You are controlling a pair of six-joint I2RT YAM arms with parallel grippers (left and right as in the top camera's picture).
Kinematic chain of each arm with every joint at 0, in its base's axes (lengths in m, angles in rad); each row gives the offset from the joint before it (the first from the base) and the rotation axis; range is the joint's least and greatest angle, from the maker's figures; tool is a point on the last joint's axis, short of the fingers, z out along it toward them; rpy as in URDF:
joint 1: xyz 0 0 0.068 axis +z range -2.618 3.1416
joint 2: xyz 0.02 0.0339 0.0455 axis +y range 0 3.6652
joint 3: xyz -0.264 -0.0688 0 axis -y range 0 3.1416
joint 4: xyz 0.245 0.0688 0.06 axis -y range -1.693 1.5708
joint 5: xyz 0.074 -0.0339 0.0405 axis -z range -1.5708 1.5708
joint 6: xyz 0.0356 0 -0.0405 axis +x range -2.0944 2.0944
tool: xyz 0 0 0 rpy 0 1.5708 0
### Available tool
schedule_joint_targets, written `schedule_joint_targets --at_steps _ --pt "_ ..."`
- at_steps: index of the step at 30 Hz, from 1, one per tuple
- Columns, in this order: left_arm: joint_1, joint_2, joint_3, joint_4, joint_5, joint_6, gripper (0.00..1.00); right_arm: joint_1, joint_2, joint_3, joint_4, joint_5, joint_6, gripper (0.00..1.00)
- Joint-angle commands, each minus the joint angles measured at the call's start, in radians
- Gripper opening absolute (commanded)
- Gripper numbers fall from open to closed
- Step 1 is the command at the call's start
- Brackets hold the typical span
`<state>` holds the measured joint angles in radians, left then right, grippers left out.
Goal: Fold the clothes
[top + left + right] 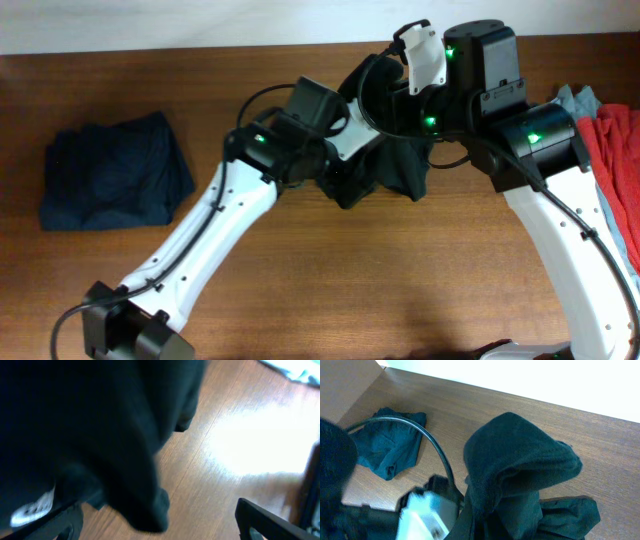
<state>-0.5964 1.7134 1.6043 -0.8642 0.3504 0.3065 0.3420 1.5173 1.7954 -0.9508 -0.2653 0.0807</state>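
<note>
The black T-shirt (395,172) hangs bunched above the middle of the table, and its folds (520,460) drape over my right gripper (402,118) and hide the fingers. That gripper is shut on the shirt. My left gripper (160,527) is open right beside the hanging cloth. A dark lobe of the shirt (145,505) dangles between its jaws, close to the left finger (62,525), while the right finger (260,520) stands apart over bare wood. Other clothes: a navy garment (115,185) lies at the far left.
Red cloth (618,150) and grey-blue cloth (580,100) are piled at the table's right edge beside the right arm. The navy garment (390,447) also shows in the right wrist view. A black cable (432,442) loops near the left arm.
</note>
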Motion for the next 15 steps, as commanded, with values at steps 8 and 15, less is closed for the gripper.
schedule_joint_targets --at_steps 8,15 --pt "-0.088 0.002 -0.002 0.057 -0.237 0.005 0.32 0.006 -0.051 0.013 0.004 -0.049 0.013 0.04" --pt "-0.088 -0.004 -0.002 0.037 -0.370 -0.051 0.01 0.003 -0.080 0.013 0.003 -0.002 0.013 0.04"
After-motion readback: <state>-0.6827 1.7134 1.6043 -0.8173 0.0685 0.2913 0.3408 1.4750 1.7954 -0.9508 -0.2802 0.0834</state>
